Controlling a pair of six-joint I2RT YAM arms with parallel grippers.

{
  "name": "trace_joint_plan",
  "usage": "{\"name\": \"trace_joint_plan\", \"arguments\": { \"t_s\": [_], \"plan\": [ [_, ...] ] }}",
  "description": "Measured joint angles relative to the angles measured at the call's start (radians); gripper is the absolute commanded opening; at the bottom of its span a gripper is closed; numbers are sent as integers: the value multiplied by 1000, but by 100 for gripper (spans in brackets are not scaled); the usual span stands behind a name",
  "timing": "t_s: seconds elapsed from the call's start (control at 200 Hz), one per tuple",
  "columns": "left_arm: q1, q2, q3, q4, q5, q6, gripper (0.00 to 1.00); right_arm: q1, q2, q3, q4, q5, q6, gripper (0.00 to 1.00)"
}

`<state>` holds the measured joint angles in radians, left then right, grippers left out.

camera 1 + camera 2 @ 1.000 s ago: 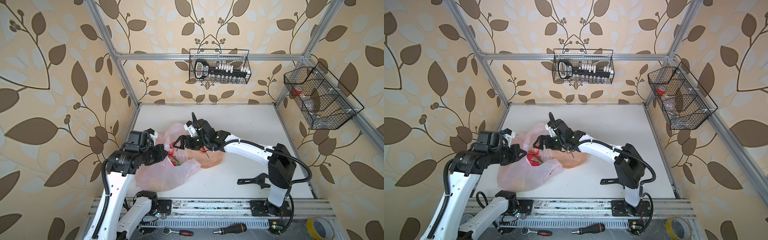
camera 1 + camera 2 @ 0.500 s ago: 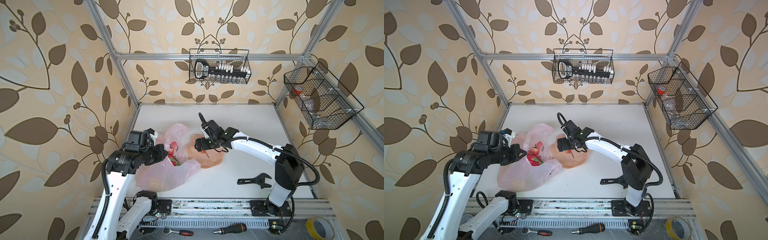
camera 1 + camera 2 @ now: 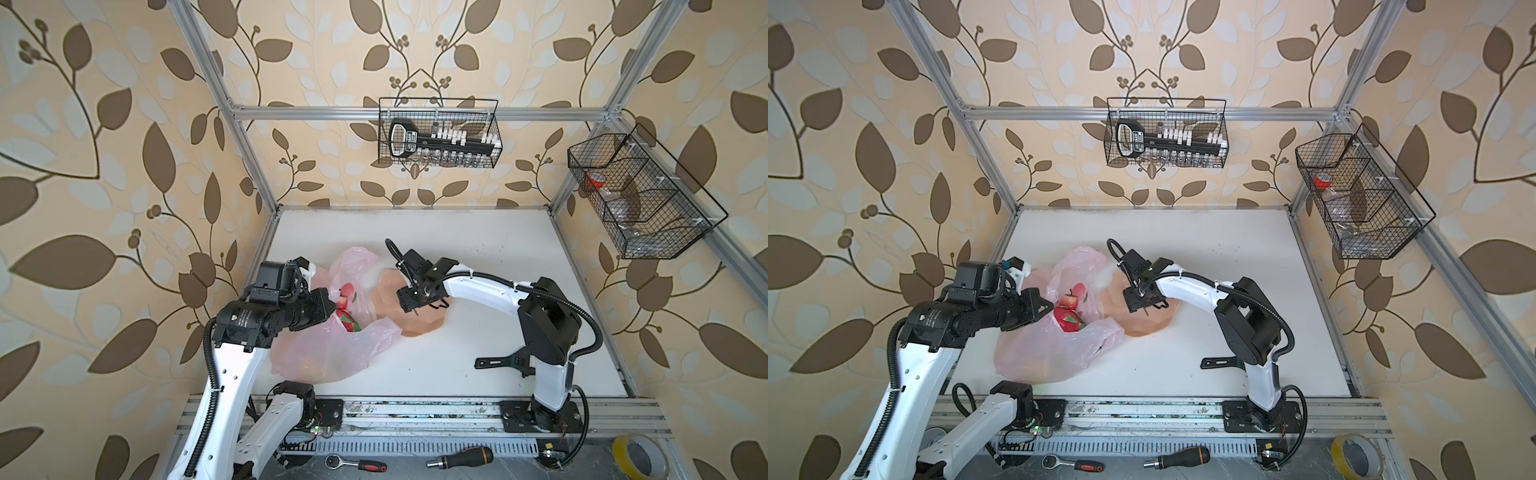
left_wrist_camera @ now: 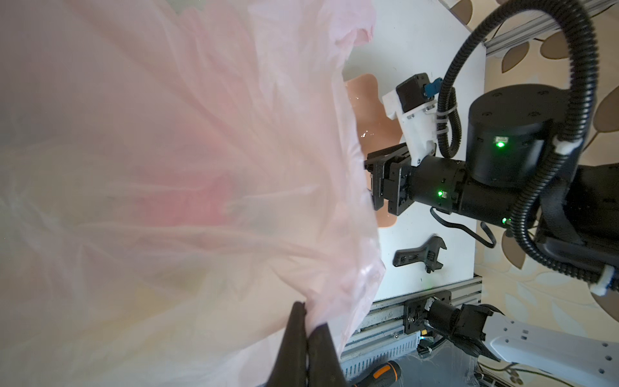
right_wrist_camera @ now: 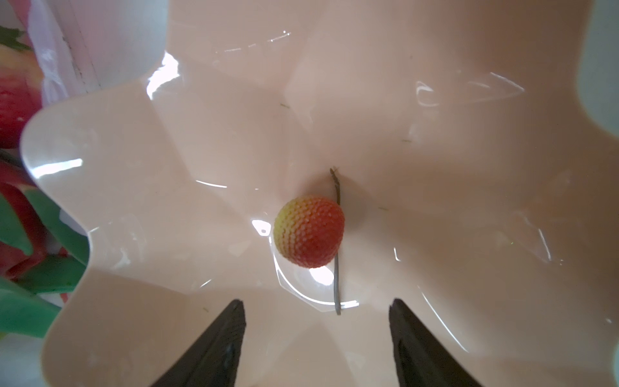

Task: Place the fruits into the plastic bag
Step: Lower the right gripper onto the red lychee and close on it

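The pale pink plastic bag (image 3: pixel 332 353) (image 3: pixel 1050 353) lies at the table's left. My left gripper (image 3: pixel 332 305) (image 4: pixel 306 315) is shut on its rim and holds the mouth up. Inside the bag shows a pink-red dragon fruit (image 3: pixel 347 307) (image 3: pixel 1069 318) with green scales. Right of the bag stands the peach-pink scalloped bowl (image 3: pixel 415 328) (image 5: pixel 201 134). In the bowl lies one small round red-orange fruit (image 5: pixel 310 231) with bumpy skin and a thin stem. My right gripper (image 3: pixel 409 301) (image 5: pixel 316 305) hangs open just above the bowl, close to that fruit and not touching it.
A black wrench (image 3: pixel 503 361) (image 4: pixel 418 256) lies on the table beside the right arm's base. Wire baskets (image 3: pixel 438 133) (image 3: pixel 640 195) hang on the back and right walls. A screwdriver (image 3: pixel 459 459), a ratchet (image 3: pixel 357 463) and a tape roll (image 3: pixel 636 455) lie below the front rail.
My right gripper has moved right, from over the bag's mouth to above the bowl, and its jaws have narrowed. The left gripper and bag have stayed put.
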<state>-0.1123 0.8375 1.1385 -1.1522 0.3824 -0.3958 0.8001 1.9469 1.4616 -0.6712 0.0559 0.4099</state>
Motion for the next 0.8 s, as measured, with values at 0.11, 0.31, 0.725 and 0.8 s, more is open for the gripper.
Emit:
{"name": "trace_joint_plan", "arguments": {
  "t_s": [0.11, 0.31, 0.725, 0.8],
  "plan": [
    [0, 0, 0, 0, 0, 0, 0, 0, 16, 10, 3, -3, -5, 63],
    [0, -2, 0, 0, 0, 0, 0, 0, 63, 29, 12, -8, -11, 57],
    [0, -5, 0, -1, 0, 0, 0, 0, 116, 63, 35, -15, -11, 51],
    [0, -5, 0, -2, 0, 0, 0, 0, 125, 72, 35, -16, -11, 51]
  ]
}}
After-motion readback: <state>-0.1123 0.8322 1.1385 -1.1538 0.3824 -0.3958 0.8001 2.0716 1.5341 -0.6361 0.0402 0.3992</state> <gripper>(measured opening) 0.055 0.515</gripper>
